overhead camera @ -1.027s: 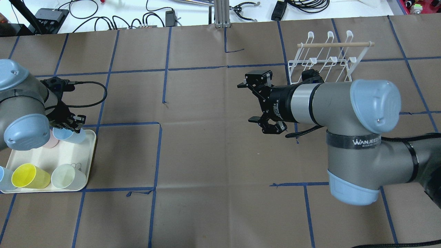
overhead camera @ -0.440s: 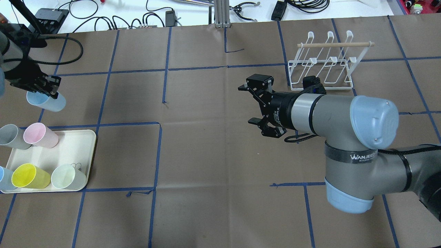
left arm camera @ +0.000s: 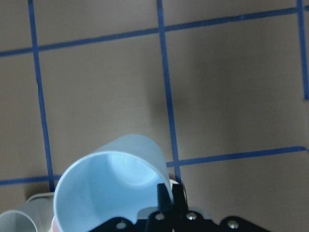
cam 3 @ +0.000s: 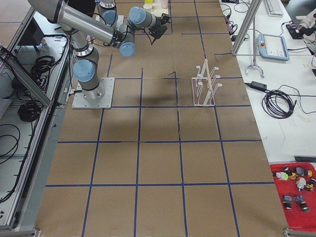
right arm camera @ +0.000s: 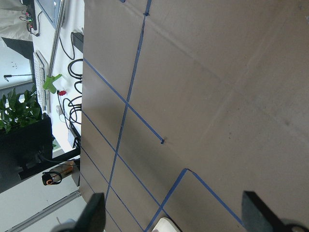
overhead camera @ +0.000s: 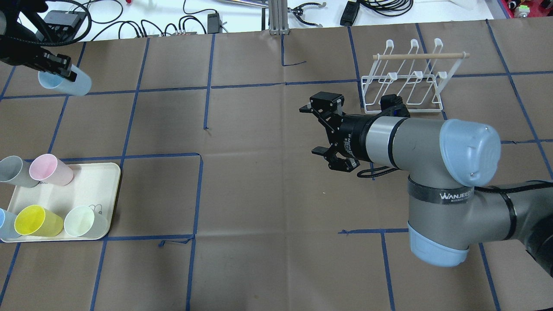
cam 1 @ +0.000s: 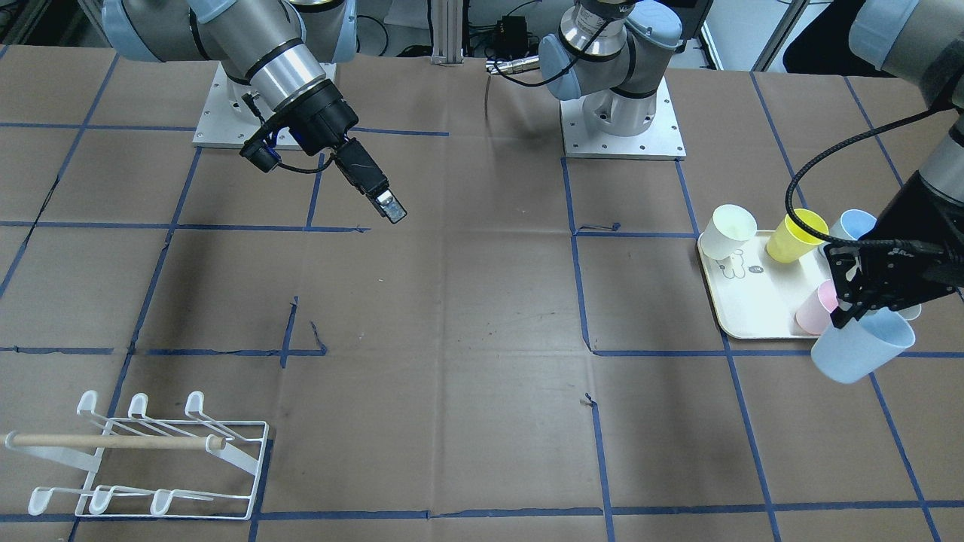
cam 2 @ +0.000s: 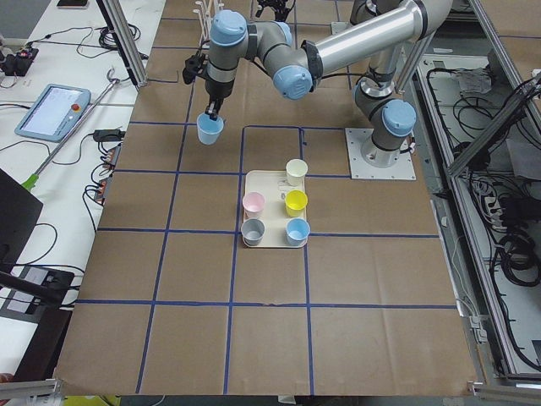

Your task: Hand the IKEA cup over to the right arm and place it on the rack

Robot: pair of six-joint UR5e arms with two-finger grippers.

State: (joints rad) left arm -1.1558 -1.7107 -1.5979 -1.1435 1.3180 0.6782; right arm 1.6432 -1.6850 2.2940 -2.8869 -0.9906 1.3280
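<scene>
The left gripper [overhead camera: 65, 72] clamps the rim of a pale blue IKEA cup [overhead camera: 71, 84], held aloft beyond the tray [overhead camera: 93, 183]; the right gripper [overhead camera: 309, 129] hangs spread open near the white wire rack [overhead camera: 419, 55].

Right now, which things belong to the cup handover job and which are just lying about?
In the job: light blue cup, clamped in the left hand; right hand, open, empty; white wire rack.
Lying about: cream tray with pink cup, grey cup, yellow cup, pale green cup and second blue cup; teach pendant; cables beyond the paper.
</scene>
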